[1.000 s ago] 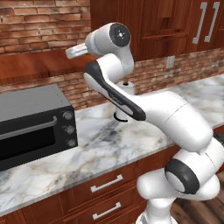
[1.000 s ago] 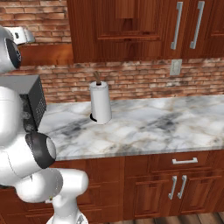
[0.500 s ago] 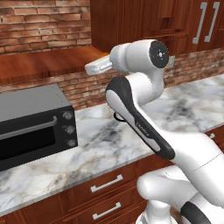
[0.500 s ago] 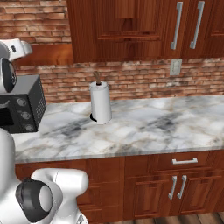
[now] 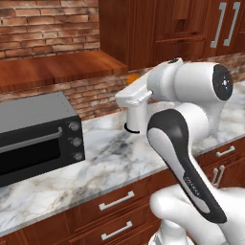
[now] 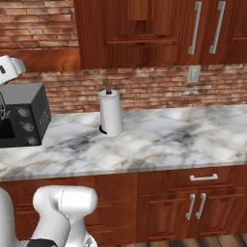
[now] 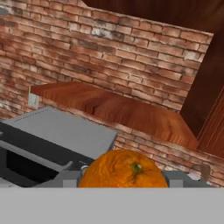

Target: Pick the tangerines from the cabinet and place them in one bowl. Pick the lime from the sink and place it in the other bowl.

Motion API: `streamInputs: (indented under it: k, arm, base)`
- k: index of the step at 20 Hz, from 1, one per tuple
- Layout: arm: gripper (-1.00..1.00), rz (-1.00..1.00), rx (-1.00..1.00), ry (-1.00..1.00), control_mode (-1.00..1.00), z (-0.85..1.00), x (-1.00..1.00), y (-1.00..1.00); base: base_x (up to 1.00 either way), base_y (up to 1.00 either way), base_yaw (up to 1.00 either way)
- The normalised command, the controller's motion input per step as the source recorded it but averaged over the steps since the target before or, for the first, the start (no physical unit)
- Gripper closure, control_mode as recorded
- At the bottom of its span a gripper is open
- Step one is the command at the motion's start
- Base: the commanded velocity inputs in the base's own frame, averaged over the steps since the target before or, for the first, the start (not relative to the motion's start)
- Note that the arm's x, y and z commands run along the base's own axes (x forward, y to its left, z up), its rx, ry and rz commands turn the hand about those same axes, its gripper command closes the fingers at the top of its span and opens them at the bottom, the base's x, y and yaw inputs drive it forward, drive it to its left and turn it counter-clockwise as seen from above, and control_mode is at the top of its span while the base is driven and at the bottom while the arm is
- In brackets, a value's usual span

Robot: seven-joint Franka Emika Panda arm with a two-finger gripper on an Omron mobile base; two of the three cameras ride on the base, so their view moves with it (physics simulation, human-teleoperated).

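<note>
Tangerine [image 7: 123, 169] sits clamped between the fingers [image 7: 70, 177], raised above the marble desk [image 5: 103, 158], near the cabinet's open wooden shelf [image 5: 57, 69]. Toaster oven [image 5: 36, 136] stands left; paper towel roll [image 6: 111, 114] stands behind the arm. The arm has swung rightward since half a second ago, bringing the hand away from the shelf.

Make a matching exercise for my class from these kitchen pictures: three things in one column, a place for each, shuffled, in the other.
Things:
1. tangerine
2. toaster oven
3. paper towel roll

Places:
A. upright on the marble counter, below the closed wall cabinets
B. between the fingers of the gripper
C. on the counter, under the wooden shelf

Pairs: 1-B, 2-C, 3-A
</note>
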Motion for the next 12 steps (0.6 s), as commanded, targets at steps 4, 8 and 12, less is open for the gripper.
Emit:
streamInputs:
  k: [4, 8, 12]
  arm:
    - [1.00, 0.07, -0.11, 0.06, -1.00, 0.00, -1.00, -0.24]
    - [1.00, 0.08, -0.14, 0.12, -1.00, -0.08, -0.95, -0.23]
    - [1.00, 0.08, -0.22, 0.24, -1.00, -0.31, -0.76, -0.19]
  base:
    - [0.00, 0.00, 0.00]
    - [0.00, 0.00, 0.00]
    - [0.00, 0.00, 0.00]
